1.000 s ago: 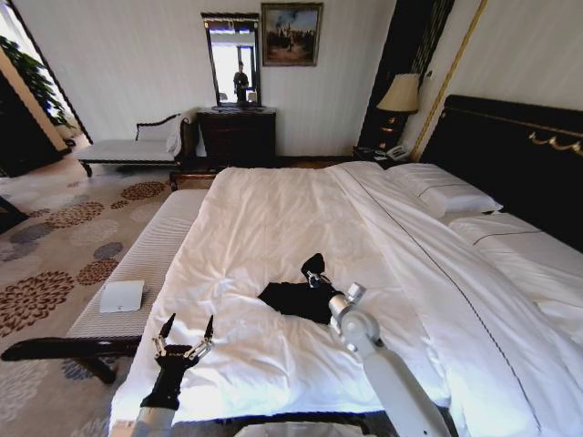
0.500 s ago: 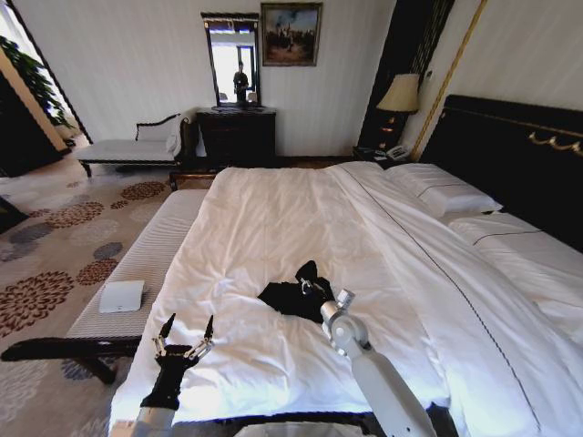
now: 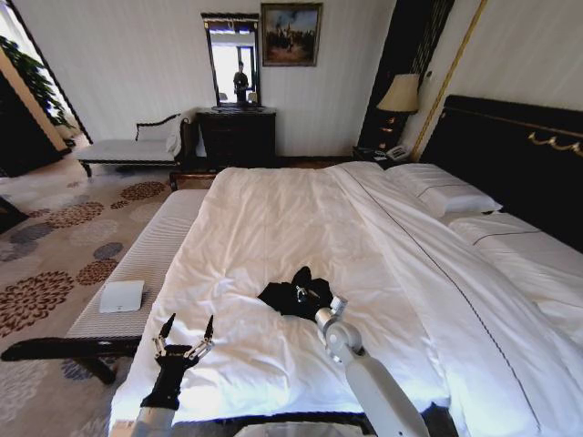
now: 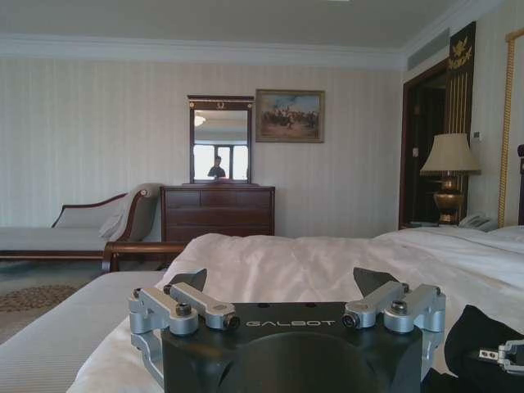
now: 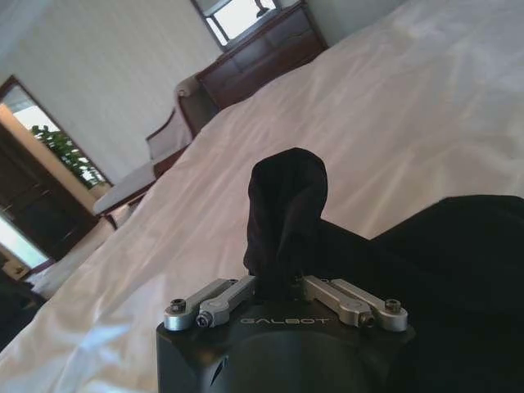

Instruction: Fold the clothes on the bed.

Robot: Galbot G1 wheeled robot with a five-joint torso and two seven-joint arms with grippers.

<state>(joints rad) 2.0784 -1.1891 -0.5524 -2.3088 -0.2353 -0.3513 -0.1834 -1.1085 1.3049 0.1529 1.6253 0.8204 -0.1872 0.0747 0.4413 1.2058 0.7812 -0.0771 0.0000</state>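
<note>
The left gripper (image 3: 185,333) hovers idle over the near left corner of the bed (image 3: 273,209), its two fingers spread wide with nothing between them; in the left wrist view that gripper (image 4: 281,282) points across the white duvet toward the far wall, jaws clearly apart. Just beside that corner runs a pale striped bench (image 3: 146,264) with a small white tablet-like object (image 3: 121,296) lying on it.

Moving right, the black T-shirt (image 3: 287,296) lies folded down to a small shape on the near middle of the duvet, well short of the pillows (image 3: 442,191). The right gripper (image 3: 307,293) is over the middle of the shirt, and in the right wrist view the right gripper (image 5: 282,282) is pinched closed on a fold of the T-shirt (image 5: 286,213), which stands up as a dark hump above the fingers while the rest of the cloth spreads beneath.

The step in hand looks like folding the held portion of the shirt over to the left and lowering it onto the rest. The garment is already folded small, so folding seems well along. The next move likely needs the held fold laid down on the rest of the shirt and let go.
</note>
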